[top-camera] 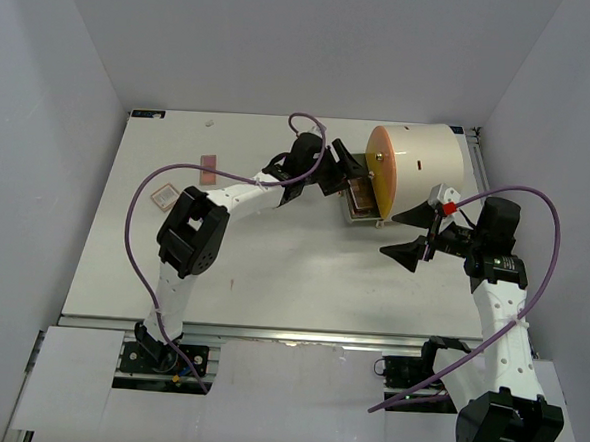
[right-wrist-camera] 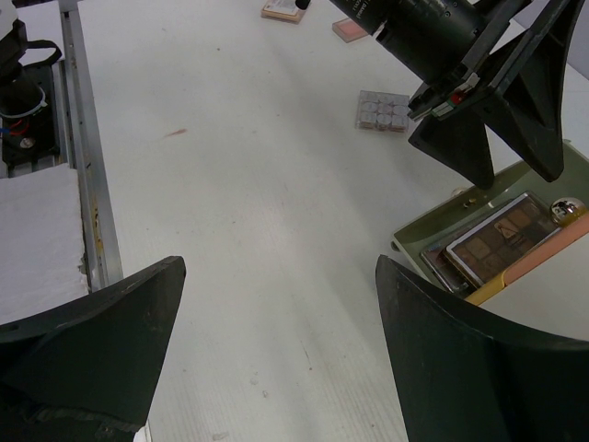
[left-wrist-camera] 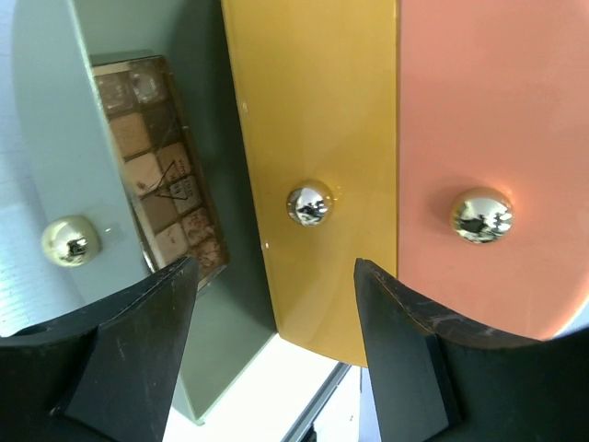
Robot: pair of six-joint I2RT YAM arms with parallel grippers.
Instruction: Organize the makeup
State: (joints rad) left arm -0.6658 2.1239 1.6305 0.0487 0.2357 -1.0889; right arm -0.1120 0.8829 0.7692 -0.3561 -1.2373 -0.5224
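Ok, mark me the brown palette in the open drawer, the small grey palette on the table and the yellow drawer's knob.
brown palette [right-wrist-camera: 504,235], right wrist view, middle of its pans.
small grey palette [right-wrist-camera: 383,110], right wrist view, centre of its top.
yellow drawer's knob [left-wrist-camera: 310,203], left wrist view, its shiny dome.

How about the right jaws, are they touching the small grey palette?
Apart. The right wrist view shows bare table between the grey palette and the open jaws of the right gripper.

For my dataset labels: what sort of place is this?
Probably a robot test cell in a laboratory: a white table boxed in by plain grey walls, with two white-and-black robot arms mounted at its near edge.
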